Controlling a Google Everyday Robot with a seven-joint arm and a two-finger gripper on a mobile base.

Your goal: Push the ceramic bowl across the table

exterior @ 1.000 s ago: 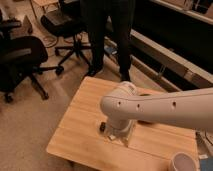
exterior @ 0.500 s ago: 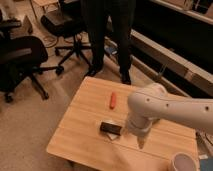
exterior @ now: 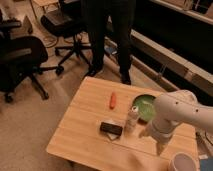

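The green ceramic bowl with a pale inside sits on the light wooden table, towards its far right side. My white arm reaches in from the right and partly covers the bowl's right rim. The gripper hangs down from the arm over the table's near right part, in front of the bowl and apart from it.
A small bottle stands just left of the bowl. A black flat object lies to the left of it and an orange-red object further back. A white cup stands at the near right corner. A person stands behind the table, with office chairs to the left.
My arm has swung to the right across the table, uncovering the orange-red object, the bottle and the green bowl. The camera's view has not shifted.
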